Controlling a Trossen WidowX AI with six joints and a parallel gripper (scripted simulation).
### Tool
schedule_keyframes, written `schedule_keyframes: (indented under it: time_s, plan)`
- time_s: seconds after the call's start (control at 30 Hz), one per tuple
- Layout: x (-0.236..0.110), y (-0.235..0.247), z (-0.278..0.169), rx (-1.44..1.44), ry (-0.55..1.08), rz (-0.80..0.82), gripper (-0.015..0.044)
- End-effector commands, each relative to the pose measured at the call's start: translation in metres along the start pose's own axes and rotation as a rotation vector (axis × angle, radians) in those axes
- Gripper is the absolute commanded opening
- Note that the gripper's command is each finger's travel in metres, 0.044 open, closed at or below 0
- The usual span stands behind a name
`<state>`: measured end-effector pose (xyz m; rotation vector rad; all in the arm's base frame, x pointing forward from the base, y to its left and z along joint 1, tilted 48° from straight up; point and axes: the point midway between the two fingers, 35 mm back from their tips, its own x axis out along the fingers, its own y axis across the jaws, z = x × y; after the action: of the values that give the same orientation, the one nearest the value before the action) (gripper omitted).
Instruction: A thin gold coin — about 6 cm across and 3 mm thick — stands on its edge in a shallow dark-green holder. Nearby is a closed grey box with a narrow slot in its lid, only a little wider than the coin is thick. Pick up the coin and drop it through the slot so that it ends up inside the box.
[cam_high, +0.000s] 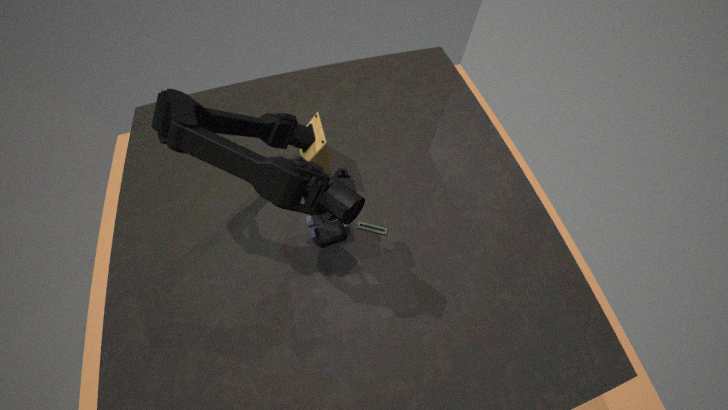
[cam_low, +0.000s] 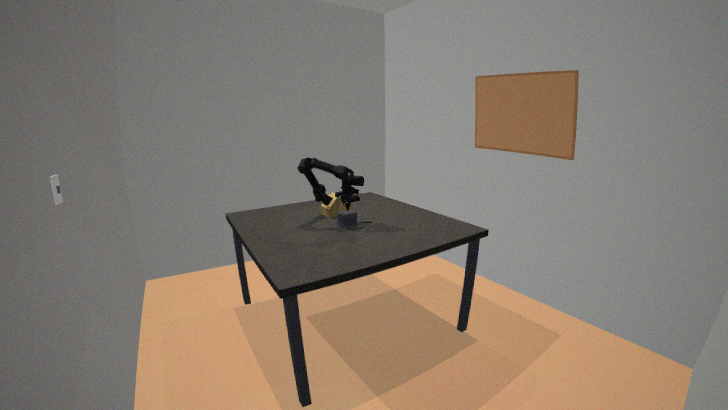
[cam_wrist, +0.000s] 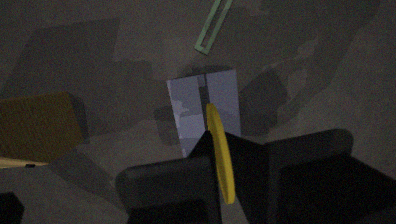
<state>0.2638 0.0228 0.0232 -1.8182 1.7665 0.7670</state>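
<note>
In the wrist view my gripper (cam_wrist: 212, 135) is shut on the gold coin (cam_wrist: 219, 145), which I see edge-on between the dark fingers. The grey box (cam_wrist: 190, 110) (cam_low: 347, 219) sits right below, and the coin's lower tip lines up with the dark slot (cam_wrist: 202, 92) in its lid. The empty green holder (cam_wrist: 213, 26) (cam_high: 372, 228) lies on the table beyond the box. In the top view the gripper (cam_high: 328, 231) hangs over the box and hides nearly all of it. I cannot tell whether the coin touches the lid.
The arm's tan base mount (cam_high: 314, 137) (cam_low: 329, 207) (cam_wrist: 37, 125) stands behind the box. The dark table (cam_high: 458, 254) (cam_low: 387, 239) ends at edges on all sides, with orange floor (cam_low: 458, 356) below.
</note>
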Motion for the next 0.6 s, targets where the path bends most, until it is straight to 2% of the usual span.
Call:
schedule_keyframes:
  time_s: [0.0,0.2,0.4,0.57]
  plan:
    - [0.0028,0.0008,-0.0007,-0.007,0.007,-0.001,0.0]
    - [0.0053,0.0012,-0.0008,-0.008,0.007,-0.001,0.0]
    - [0.0029,0.0001,-0.0001,0.0,0.0,0.0,0.0157]
    - [0.0029,0.0001,-0.0001,0.0,0.0,0.0,0.0161]
